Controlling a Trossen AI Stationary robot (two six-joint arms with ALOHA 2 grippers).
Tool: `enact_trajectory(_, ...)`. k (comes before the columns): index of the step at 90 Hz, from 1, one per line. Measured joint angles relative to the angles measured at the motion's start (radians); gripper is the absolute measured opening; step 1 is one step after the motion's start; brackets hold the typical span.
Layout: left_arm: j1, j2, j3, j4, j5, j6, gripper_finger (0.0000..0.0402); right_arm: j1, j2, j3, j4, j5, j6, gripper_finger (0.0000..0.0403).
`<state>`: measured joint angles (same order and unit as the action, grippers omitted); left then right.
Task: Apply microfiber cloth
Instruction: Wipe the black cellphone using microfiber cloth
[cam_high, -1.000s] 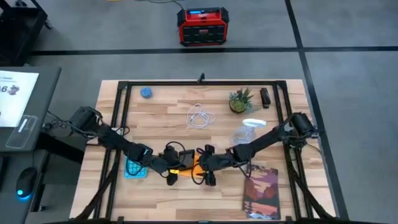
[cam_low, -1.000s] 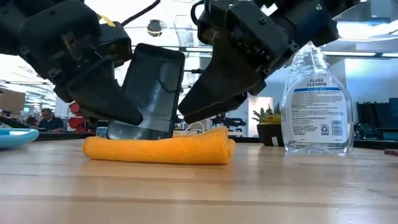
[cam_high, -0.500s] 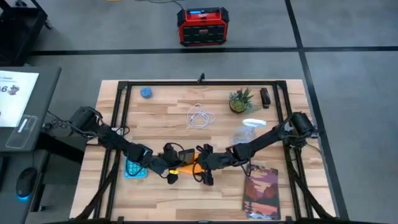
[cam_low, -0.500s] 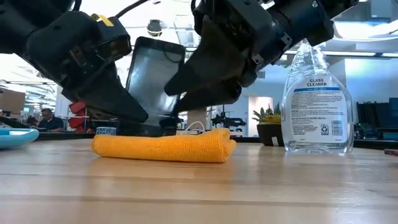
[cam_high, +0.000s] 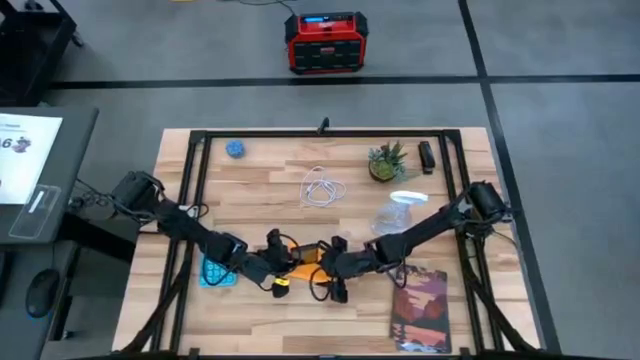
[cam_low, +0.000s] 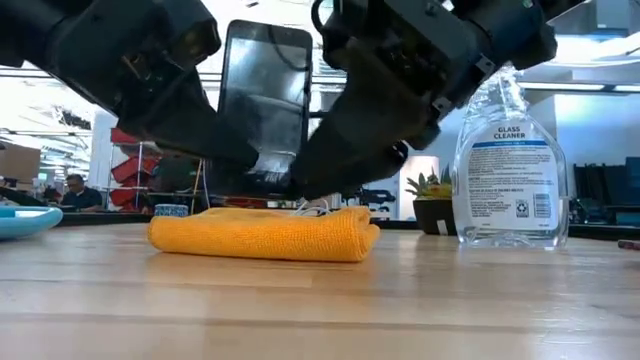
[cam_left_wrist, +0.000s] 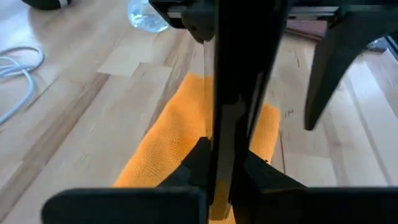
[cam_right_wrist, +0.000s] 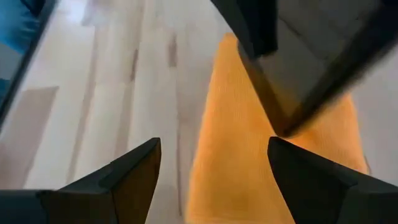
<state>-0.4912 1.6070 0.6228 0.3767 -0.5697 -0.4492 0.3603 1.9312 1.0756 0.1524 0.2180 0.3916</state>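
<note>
Holding the phone (cam_low: 265, 100) upright above the cloth (cam_low: 262, 233), the left gripper (cam_left_wrist: 227, 155) is clamped on its edge. The right gripper (cam_right_wrist: 211, 168), jaws spread, is poised over the cloth; gripping the cloth is judged next.

A glass cleaner spray bottle (cam_low: 503, 160) stands upright on the wooden table (cam_high: 260, 170); a potted plant (cam_high: 385, 161) is at its 11 o'clock. A coiled white cable (cam_high: 322, 188) lies at table centre, a blue calculator (cam_high: 212, 272) at 8 o'clock, and a dark reddish book (cam_high: 421, 308) at 4 o'clock.
</note>
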Motion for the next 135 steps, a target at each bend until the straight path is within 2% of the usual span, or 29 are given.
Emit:
enact_trajectory(23,-0.003,-0.013,0.0,-0.026,-0.013,-0.015,0.0006,-0.008,0.0,0.0,-0.011,0.008,0.001,0.0282)
enact_trajectory(37,-0.003,-0.047,-0.003,-0.095,-0.038,-0.027,0.0007,-0.033,0.036,0.0,0.011,0.008,-0.008,0.0282)
enact_trajectory(62,-0.005,-0.086,-0.003,-0.226,-0.085,-0.125,0.0007,-0.063,0.148,0.001,0.186,0.014,-0.001,0.0282)
enact_trajectory(74,-0.005,-0.086,-0.004,-0.231,-0.091,-0.145,0.0007,-0.062,0.144,0.002,0.176,0.015,-0.003,0.0282)
enact_trajectory(90,-0.006,-0.141,-0.007,-0.235,-0.107,-0.127,0.0007,-0.059,0.075,0.0,0.093,0.02,0.009,0.0282)
enact_trajectory(100,-0.006,-0.212,-0.04,-0.234,-0.14,-0.125,0.0007,-0.056,0.037,0.0,0.059,0.076,0.03,0.0282)
enact_trajectory(113,-0.026,-0.306,-0.116,-0.213,-0.187,-0.17,0.0007,-0.045,0.04,-0.001,0.111,0.128,-0.004,0.0282)
enact_trajectory(135,-0.06,-0.397,-0.228,-0.121,-0.219,-0.24,0.0012,-0.068,0.153,0.0,0.162,0.132,-0.021,0.0282)
